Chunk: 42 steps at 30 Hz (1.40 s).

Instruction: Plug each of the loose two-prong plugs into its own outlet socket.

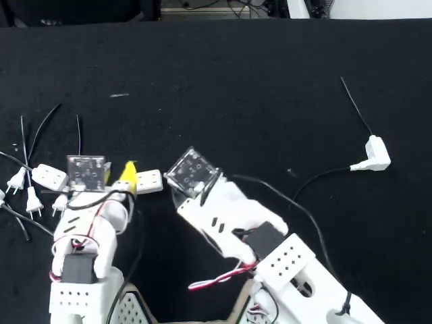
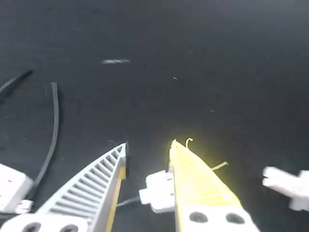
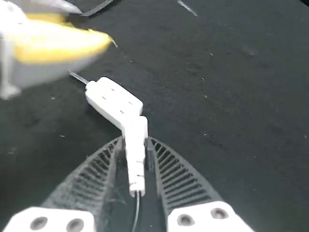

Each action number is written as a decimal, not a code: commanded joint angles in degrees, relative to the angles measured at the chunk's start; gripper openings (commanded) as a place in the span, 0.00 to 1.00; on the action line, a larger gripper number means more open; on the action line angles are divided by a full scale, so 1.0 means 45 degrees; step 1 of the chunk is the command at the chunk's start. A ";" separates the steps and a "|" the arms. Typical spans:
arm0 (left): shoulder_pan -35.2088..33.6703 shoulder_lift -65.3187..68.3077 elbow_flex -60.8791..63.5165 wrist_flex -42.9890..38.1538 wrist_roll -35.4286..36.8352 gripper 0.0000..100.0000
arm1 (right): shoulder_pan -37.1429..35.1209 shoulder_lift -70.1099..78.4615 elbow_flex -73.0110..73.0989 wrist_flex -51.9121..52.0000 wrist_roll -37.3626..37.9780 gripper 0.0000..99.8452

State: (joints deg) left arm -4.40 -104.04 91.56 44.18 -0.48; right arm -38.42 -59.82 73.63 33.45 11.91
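The plug (image 3: 135,159) is gripped tight in the right pincer (image 3: 135,141), nose held short of the socket (image 3: 113,99), seemingly lined up for pushing in. The left pincer (image 2: 148,145) is held open just beside that socket, probably for bracing it

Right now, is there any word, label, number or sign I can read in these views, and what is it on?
No text can be read.
On the left wrist's circuit board and the right wrist's circuit board: any marks too small to read.
On the outlet socket, the plug in the right claw and the angled plug: no print visible.
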 commanded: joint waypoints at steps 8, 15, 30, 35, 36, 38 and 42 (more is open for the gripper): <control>-0.1182 0.0156 -0.1260 -0.0078 0.0020 0.15 | 0.1153 0.1573 -0.3253 0.2188 -0.1875 0.01; -0.1182 0.3321 -0.2354 -0.0664 -0.0039 0.15 | 0.1758 0.5441 -0.5031 0.2344 -0.1895 0.01; -0.1514 1.4418 -0.6691 -0.2637 0.0020 0.15 | 0.2325 0.7004 -0.6144 0.3595 -0.1915 0.01; -0.2178 1.6977 -0.7863 -0.3067 0.0020 0.15 | 0.2325 0.7746 -0.7004 0.4728 -0.1915 0.01; -0.2178 1.7368 -0.8078 -0.3067 0.0020 0.15 | 0.2325 0.7961 -0.7199 0.4884 -0.1915 0.01; -0.2139 1.8071 -0.8371 -0.3067 0.0020 0.15 | 0.2325 0.8410 -0.7414 0.4962 -0.1915 0.01; -0.2061 1.9067 -0.8801 -0.3067 0.0020 0.15 | 0.2325 0.9133 -0.7531 0.4786 -0.1915 0.01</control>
State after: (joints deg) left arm -13.45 -20.00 56.04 31.16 -0.57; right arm -29.01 -19.56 43.30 55.25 3.74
